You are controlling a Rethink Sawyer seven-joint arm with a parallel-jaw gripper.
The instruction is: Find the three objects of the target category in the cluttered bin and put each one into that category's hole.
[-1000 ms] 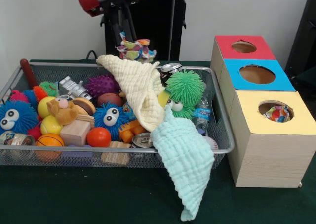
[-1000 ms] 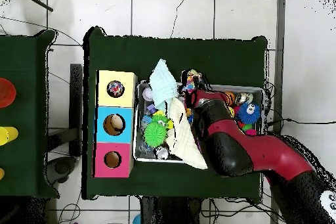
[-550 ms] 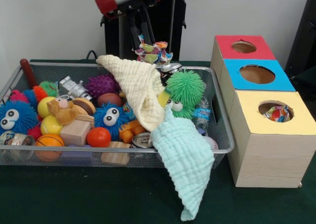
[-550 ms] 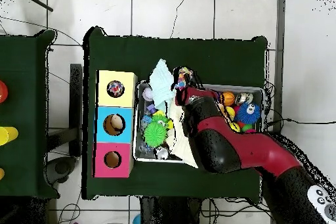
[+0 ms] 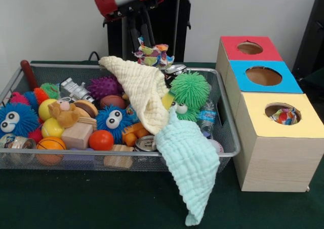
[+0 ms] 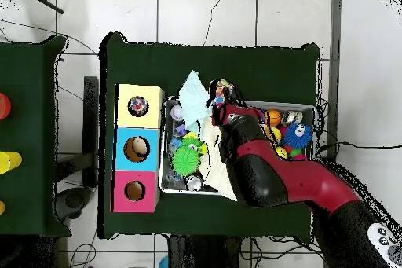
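My gripper point(image 5: 148, 46) hangs over the front rim of the wire bin point(image 5: 101, 153), shut on a small crumpled multicoloured cloth point(image 5: 152, 54). From overhead the same cloth point(image 6: 223, 90) shows at the gripper point(image 6: 222, 98), about midway along the bin. A similar multicoloured cloth point(image 5: 284, 116) lies inside the hole of the yellow-topped box point(image 5: 304, 123), also visible in the overhead view point(image 6: 138, 107). A cream cloth point(image 5: 142, 92) lies across the bin's toys. A mint cloth point(image 5: 190, 163) hangs over the front rim.
Blue-topped point(image 5: 263, 76) and red-topped point(image 5: 248, 47) boxes stand behind the yellow one, right of the bin. The bin holds a green fuzzy ball point(image 5: 190, 90), blue fuzzy balls point(image 5: 114, 119), cans, wooden blocks, a small bottle point(image 5: 206, 119) and several balls.
The gripper carried the multicoloured cloth rightward in the front view, toward the boxes, then eased slightly back. The bin's contents have not shifted.
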